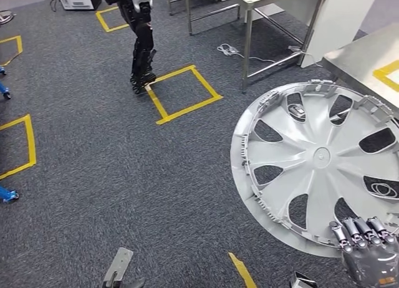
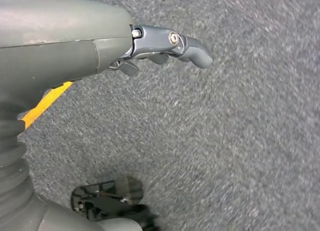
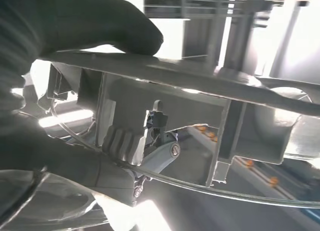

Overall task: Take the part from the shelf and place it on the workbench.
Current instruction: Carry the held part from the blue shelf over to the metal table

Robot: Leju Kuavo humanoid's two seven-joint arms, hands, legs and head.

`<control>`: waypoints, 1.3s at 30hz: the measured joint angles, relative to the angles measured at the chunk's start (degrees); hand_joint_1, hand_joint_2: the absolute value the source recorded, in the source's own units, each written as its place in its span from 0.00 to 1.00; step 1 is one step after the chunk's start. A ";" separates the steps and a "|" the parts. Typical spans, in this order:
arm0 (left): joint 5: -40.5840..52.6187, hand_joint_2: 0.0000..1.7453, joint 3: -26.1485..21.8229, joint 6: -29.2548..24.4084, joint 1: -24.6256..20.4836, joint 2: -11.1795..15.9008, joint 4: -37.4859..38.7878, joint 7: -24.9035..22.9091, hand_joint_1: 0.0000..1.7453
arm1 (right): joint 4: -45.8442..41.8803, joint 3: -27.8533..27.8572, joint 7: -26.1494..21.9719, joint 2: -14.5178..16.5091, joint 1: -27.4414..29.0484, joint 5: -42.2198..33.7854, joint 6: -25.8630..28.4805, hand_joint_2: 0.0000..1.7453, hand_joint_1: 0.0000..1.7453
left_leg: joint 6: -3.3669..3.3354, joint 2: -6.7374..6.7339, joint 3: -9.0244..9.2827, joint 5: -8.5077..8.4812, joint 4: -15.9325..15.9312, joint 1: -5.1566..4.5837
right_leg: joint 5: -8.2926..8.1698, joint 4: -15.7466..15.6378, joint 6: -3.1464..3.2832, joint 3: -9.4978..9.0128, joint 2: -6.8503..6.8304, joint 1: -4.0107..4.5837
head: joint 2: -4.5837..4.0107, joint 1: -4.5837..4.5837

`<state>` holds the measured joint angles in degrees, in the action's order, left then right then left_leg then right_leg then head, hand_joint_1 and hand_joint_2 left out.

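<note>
Below me, at the right of the head view, my right hand (image 1: 371,254) grips the part, a silver wheel cover (image 1: 320,166), by its near rim; dark fingers (image 1: 357,230) curl over the edge from below. I see the cover held in the air above the grey carpet (image 1: 94,169), its inner, ribbed face turned up toward the camera and its disc tilted, the far edge reaching toward the metal surface (image 1: 371,54) at the far right. Being round, the cover has no long axis; its spokes radiate from a small central hub. In the right wrist view my thumb (image 3: 113,26) lies over one face of the rim and the fingers (image 3: 120,143) press on the other, so the rim (image 3: 188,73) is clamped between them.

My left hand (image 2: 170,43) hangs over the carpet in the left wrist view; I see it holding nothing, with one finger reaching out and only slightly bent.

On the carpet, yellow tape squares (image 1: 183,95) mark out bays at centre far and at the left. A second robot's dark legs (image 1: 141,48) stand at the far corner of the central square. A steel-legged table (image 1: 249,26) stands farther off, a white cable (image 1: 230,50) lying beside its leg. I can make out no containers.
</note>
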<state>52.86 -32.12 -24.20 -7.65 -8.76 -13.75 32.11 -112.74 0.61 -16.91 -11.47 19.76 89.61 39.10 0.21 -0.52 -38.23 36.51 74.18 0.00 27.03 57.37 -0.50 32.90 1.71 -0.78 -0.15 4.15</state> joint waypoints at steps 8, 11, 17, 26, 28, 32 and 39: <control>-0.26 1.00 0.00 -0.10 -0.07 0.25 0.00 0.01 0.00 | -0.78 0.72 1.84 0.00 1.59 0.00 0.00 1.00 1.00 | -2.73 5.41 6.71 -8.58 -16.22 -0.55 | -0.57 0.15 -0.76 0.71 5.53 -0.06 | 0.00 0.12; -0.30 1.00 0.06 -0.11 -0.41 0.08 0.00 -0.01 0.00 | -1.49 1.21 1.92 0.01 2.63 -0.03 0.01 1.00 1.00 | -2.82 3.80 7.03 -9.13 -17.36 -0.38 | -0.42 0.34 -1.57 1.51 5.20 -0.14 | 0.00 0.13; -0.42 1.00 0.09 0.02 -0.05 -0.17 0.00 -0.01 0.00 | -2.36 1.87 1.95 0.18 3.25 0.09 0.02 1.00 1.00 | -2.88 -1.34 7.32 -9.52 -18.42 -0.14 | 6.75 15.95 -3.25 9.09 -1.39 -0.30 | 0.00 -0.41; -0.48 1.00 0.20 0.05 -0.47 -0.20 0.00 -0.05 0.00 | -2.40 2.41 1.99 0.80 3.61 0.04 0.03 1.00 1.00 | -0.35 -5.30 7.71 -7.82 -16.71 -0.11 | 0.29 0.16 -1.65 -0.10 -3.60 -0.47 | 0.00 -0.17; -0.36 1.00 0.30 0.03 -0.57 -0.22 0.00 -0.09 0.00 | -2.50 2.57 2.33 0.89 3.70 0.04 0.04 1.00 1.00 | 0.13 -2.76 6.42 -5.28 -13.26 0.19 | 0.10 0.09 -0.88 -0.04 -2.52 -0.60 | 0.00 -0.04; -0.03 1.00 0.51 -0.10 -0.40 -0.36 0.00 -0.52 0.00 | -3.28 2.87 4.41 0.94 4.79 0.04 0.04 1.00 1.00 | 0.04 -0.02 0.36 0.30 0.36 0.28 | -0.06 0.13 -0.26 0.04 0.12 -0.14 | 0.00 0.05; 0.14 1.00 0.85 -0.23 -0.74 -0.37 0.00 -1.03 0.00 | -4.99 3.28 6.60 0.99 6.62 0.08 0.04 1.00 1.00 | -3.50 4.89 7.11 -8.35 -16.02 -0.60 | -0.65 0.12 -0.70 0.58 5.25 0.13 | 0.00 0.02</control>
<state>53.00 -31.27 -24.43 -8.39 -9.14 -13.75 31.08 -117.73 3.90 -10.32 -10.48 26.38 89.69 39.15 -3.29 4.37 -31.13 28.15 58.16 -0.60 26.38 57.49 -1.20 33.48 6.97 -0.64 -0.15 4.17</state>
